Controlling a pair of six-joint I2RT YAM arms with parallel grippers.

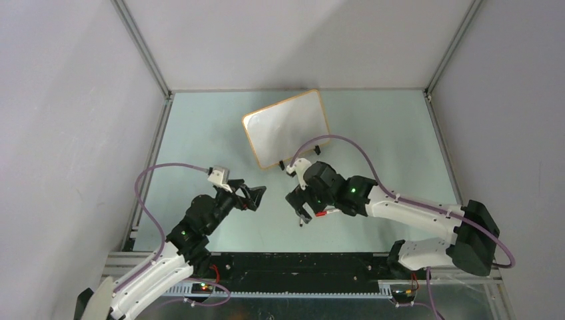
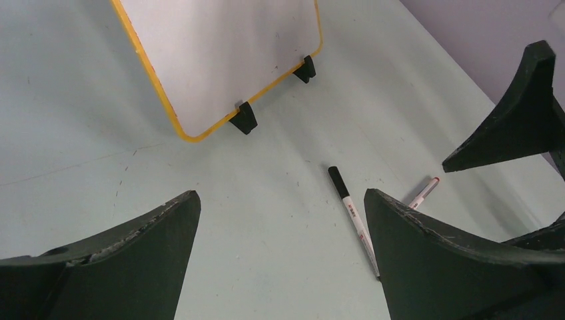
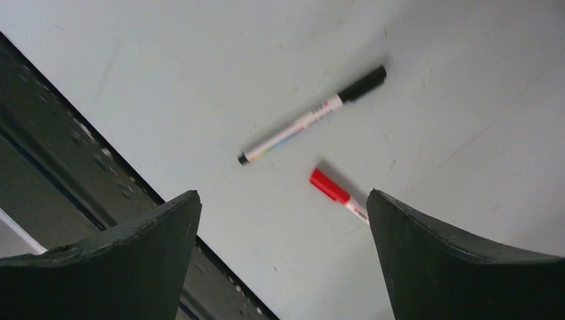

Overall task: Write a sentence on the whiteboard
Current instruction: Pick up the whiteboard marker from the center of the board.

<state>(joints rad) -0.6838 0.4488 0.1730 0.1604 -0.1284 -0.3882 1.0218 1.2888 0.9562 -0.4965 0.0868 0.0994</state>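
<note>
The whiteboard (image 1: 286,130) stands tilted on two black clip feet (image 2: 244,119) at the back of the table. Its orange-framed face (image 2: 226,60) is blank, and the sentence is not in view. A black-capped marker (image 2: 350,207) and a red-capped marker (image 2: 424,193) lie on the table in front of it. My left gripper (image 2: 280,200) hangs open over bare table, left of the black marker (image 3: 313,117). My right gripper (image 3: 281,197) is open above both markers, the red one (image 3: 336,193) close by its right finger. Neither gripper holds anything.
The dark front rail of the table (image 3: 80,167) runs on the near side of my right gripper. The two grippers (image 1: 256,198) (image 1: 298,212) face each other closely at mid-table. Grey walls enclose the table on three sides.
</note>
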